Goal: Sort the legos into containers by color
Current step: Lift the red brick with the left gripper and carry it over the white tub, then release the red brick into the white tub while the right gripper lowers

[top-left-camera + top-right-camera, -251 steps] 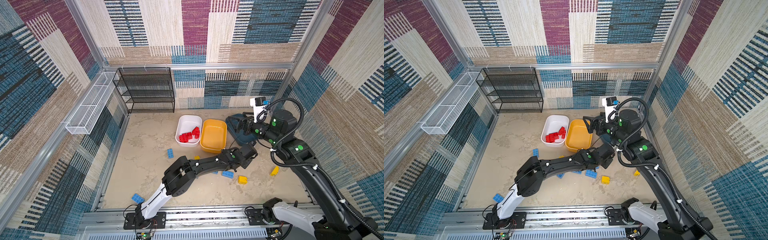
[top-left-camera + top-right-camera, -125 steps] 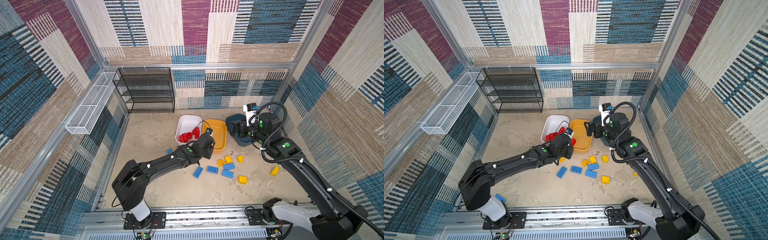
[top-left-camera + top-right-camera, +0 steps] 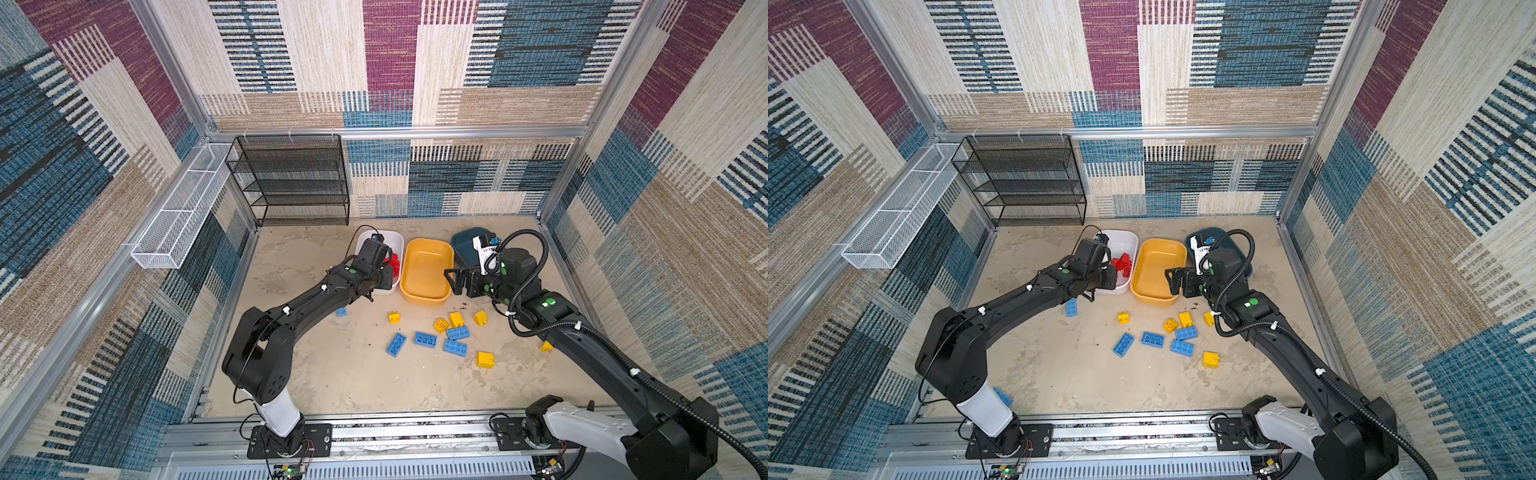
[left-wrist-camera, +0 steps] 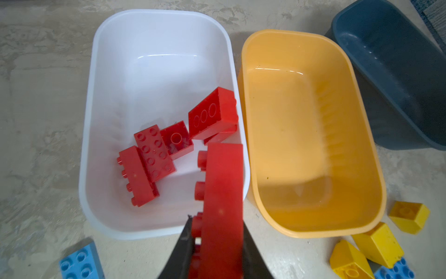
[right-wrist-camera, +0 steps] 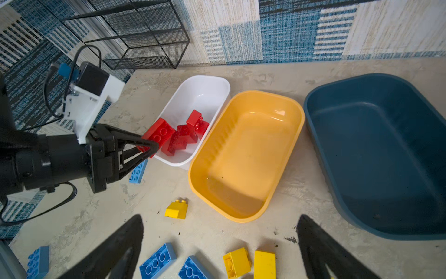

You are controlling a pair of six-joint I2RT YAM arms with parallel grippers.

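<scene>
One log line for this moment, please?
left hand: holding red brick above white tub edge | right hand: open, empty | yellow tub: empty

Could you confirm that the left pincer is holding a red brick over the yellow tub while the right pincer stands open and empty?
Only the tub is wrong. The left wrist view shows the left pincer holding the red brick over the rim of the white tub, not the yellow tub beside it. The right pincer does stand open and empty.
</scene>
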